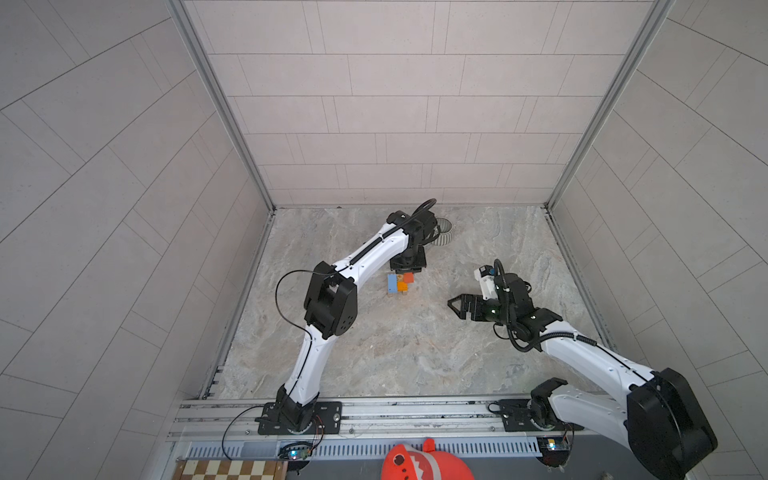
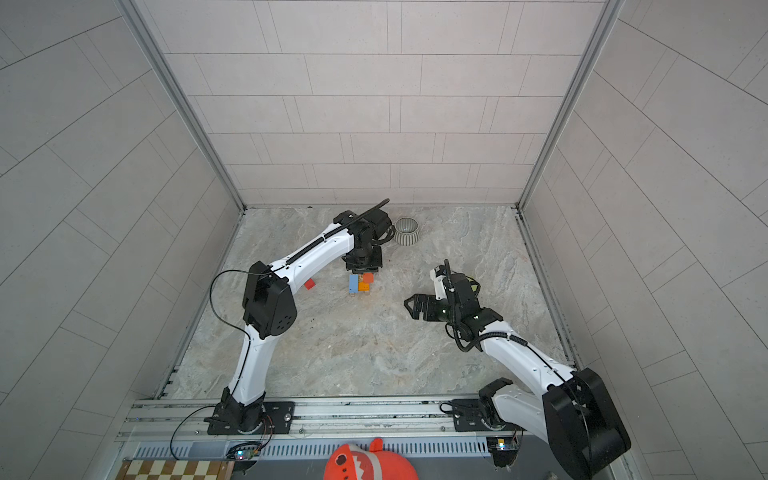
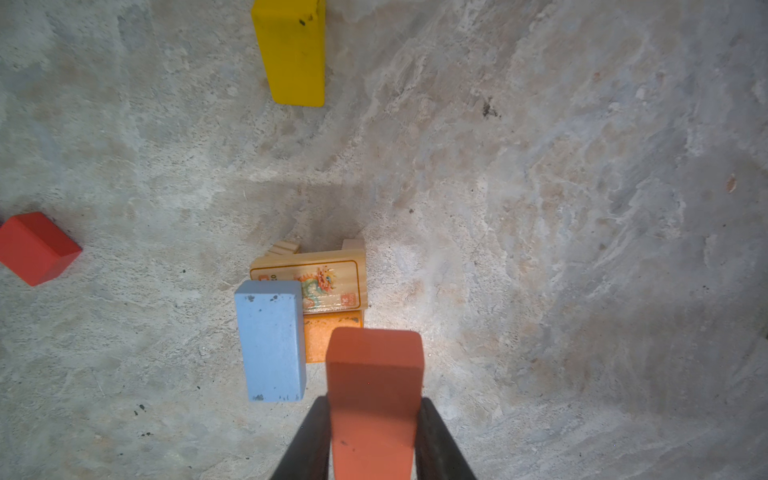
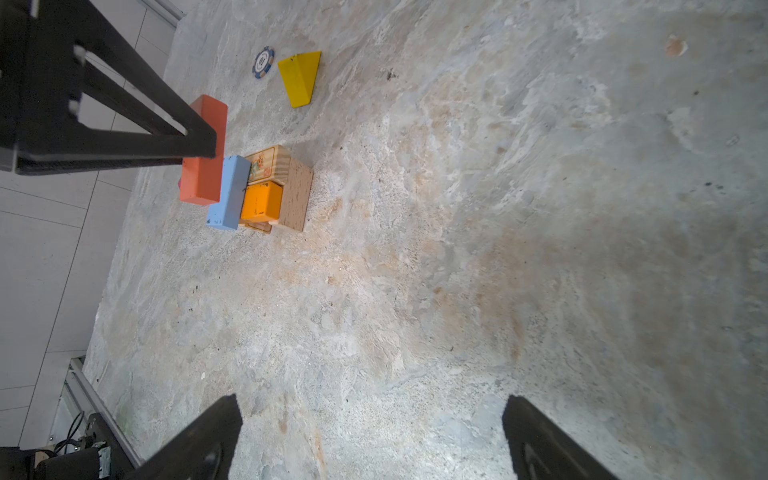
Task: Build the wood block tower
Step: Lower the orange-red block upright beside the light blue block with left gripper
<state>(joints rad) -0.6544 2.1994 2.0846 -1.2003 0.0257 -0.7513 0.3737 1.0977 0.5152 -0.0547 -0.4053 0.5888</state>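
Far left on the worktop (image 1: 374, 353), a red block (image 2: 309, 284) lies alone, well apart from the tower (image 1: 398, 286). A yellow block (image 3: 291, 54) shows in the wrist views only, flat on the worktop and apart from the tower, with a blue-and-white chip (image 4: 263, 62) just beside it. The tower stands low near the middle. It has plain tan blocks (image 4: 297, 199) at the base, with a printed tan block (image 3: 328, 282) and an orange block (image 4: 261, 201) side by side above. A blue block (image 3: 272, 340) runs along one edge; whether it rests on those two or beside them cannot be told. The left fingers (image 3: 309, 440) point down just behind the tower, set narrow and clamped on either side of a red-orange block (image 3: 374, 374). That block hangs at the tower's rear right, over a corner of the orange block; contact cannot be confirmed. Behind and to the right a striped mug (image 2: 406, 231) stands upright near the back wall. Further right, the right fingers (image 4: 208, 440) are spread wide and hold nothing, above bare worktop and well apart from the tower.
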